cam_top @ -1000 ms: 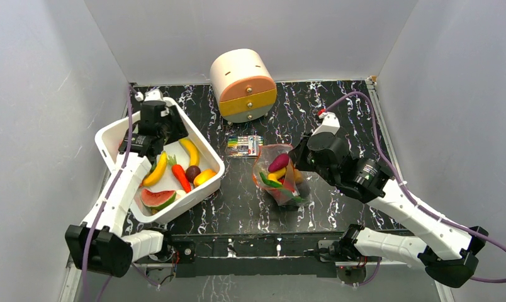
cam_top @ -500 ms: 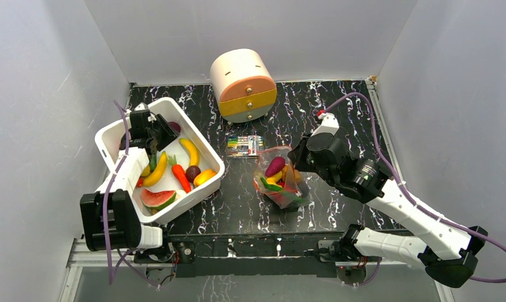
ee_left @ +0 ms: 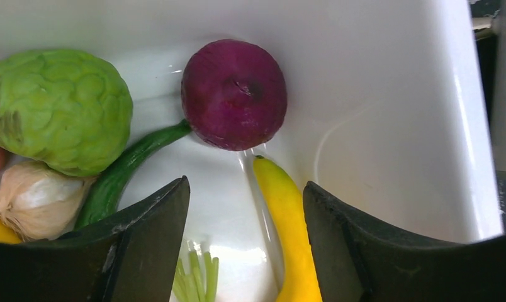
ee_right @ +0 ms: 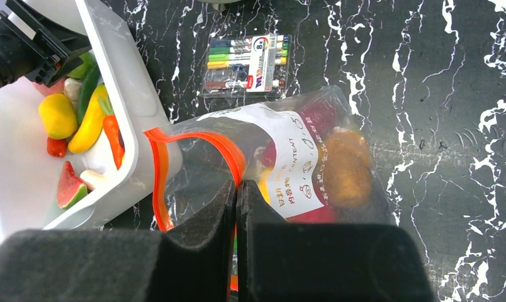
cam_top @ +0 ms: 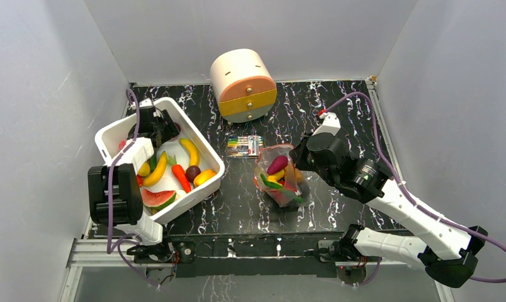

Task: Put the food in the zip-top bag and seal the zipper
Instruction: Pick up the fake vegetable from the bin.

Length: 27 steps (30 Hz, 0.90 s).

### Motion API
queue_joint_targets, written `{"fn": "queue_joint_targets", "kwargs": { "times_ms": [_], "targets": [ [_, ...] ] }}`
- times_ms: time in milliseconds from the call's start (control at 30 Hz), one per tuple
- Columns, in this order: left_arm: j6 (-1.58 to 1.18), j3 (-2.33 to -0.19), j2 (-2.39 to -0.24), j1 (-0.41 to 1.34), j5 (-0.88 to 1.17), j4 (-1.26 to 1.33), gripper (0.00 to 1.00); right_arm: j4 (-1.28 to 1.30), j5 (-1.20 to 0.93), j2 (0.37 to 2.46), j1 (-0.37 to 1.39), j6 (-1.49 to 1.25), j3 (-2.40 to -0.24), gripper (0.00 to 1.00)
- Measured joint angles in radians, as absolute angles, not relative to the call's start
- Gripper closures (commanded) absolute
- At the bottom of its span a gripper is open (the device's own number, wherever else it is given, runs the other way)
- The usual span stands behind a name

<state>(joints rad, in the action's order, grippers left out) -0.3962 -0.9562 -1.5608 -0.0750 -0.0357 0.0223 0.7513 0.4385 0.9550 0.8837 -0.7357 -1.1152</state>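
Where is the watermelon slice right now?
In the top view, the watermelon slice lies on the left side of the table, in the near corner of the white bin, just in front of the orange carrot.

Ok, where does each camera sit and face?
Top external: above, behind the bases, looking down on the table; both arms show.
Left wrist: faces down into the white bin; open left claw shows.
Right wrist: looks down on the zip-top bag; shut right claw pinches it.
Shared: top and right wrist show bin and bag.

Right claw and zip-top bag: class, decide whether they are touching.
Touching. The right wrist view shows the right claw pinched shut on the zip-top bag at its orange zipper.
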Motion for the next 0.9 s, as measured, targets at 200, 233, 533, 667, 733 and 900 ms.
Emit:
{"fn": "queue_joint_targets", "kwargs": {
  "times_ms": [200,233,533,667,733,900],
  "targets": [
    [-0.343,-0.966,-1.61,-0.076,-0.064,0.066,0.32,0.751,0.453,0.955,0.884,-0.736,-1.116,1.0],
    [-0.337,-0.972,-1.62,-0.076,-0.064,0.073,0.31,0.751,0.454,0.955,0.884,-0.736,-1.116,1.0],
    [-0.293,-1.015,-1.699,-0.079,-0.062,0.113,0.26,0.751,0.454,0.955,0.884,-0.743,-1.116,1.0],
    [-0.287,-1.035,-1.741,-0.083,-0.053,0.137,0.26,0.751,0.454,0.957,0.884,-0.743,-1.116,1.0],
    [-0.287,-1.038,-1.759,-0.084,-0.044,0.142,0.26,0.751,0.454,0.958,0.884,-0.743,-1.116,1.0],
    [-0.281,-1.063,-1.808,-0.084,-0.043,0.142,0.28,0.751,0.456,0.958,0.884,-0.743,-1.116,1.0]
  ]
}}
